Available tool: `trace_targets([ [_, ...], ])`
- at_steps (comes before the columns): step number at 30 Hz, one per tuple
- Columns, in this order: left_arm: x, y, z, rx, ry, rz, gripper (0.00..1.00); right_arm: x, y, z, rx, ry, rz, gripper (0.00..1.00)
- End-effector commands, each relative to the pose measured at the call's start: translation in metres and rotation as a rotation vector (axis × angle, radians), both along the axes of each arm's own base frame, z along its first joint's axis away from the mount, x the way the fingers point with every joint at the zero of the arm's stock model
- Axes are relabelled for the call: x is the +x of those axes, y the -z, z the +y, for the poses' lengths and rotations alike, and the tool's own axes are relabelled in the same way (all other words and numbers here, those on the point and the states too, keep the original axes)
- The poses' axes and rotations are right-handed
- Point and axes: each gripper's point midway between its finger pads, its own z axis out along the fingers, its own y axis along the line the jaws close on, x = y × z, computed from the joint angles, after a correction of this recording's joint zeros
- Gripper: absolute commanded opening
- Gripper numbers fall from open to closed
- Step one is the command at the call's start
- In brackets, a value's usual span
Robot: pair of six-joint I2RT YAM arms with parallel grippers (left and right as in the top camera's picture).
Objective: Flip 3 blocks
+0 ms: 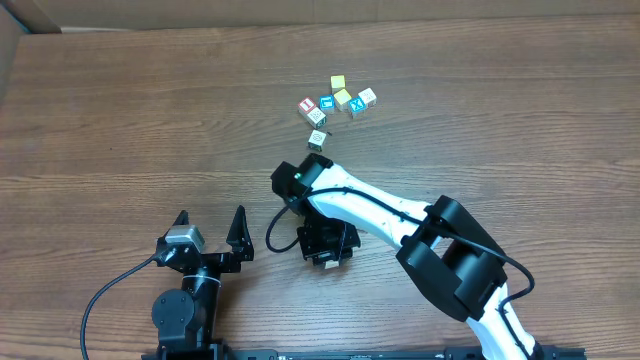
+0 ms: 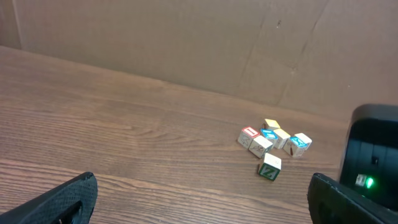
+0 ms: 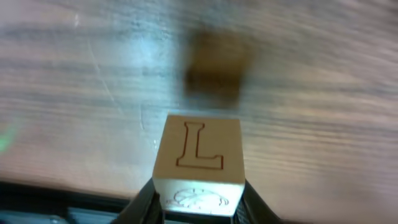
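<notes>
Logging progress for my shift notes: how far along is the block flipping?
Done: unclear; nothing in the cluster of blocks shows which were flipped. In hand: the right gripper holds the L block above the table. Left: setting it down turned, perhaps more. The left gripper sits open, idle.

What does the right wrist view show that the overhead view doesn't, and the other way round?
Right wrist only: a cream block with a red L pinched in the right pincer, another block, blurred, on the table beyond. Overhead only: the cluster of loose blocks, a lone block nearer the right arm, and the open left pincer. Both: the wooden table.
</notes>
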Motion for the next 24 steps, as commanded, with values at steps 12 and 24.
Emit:
trace_targets([
  [12, 0.0, 0.0, -0.001, 0.02, 0.005, -0.004, 1.0, -0.016, -0.022, -0.009, -0.004, -0.081, 0.211, 0.13],
  [24, 0.0, 0.0, -0.001, 0.02, 0.005, -0.003, 1.0, 0.007, 0.002, 0.003, 0.035, -0.109, 0.101, 0.68],
])
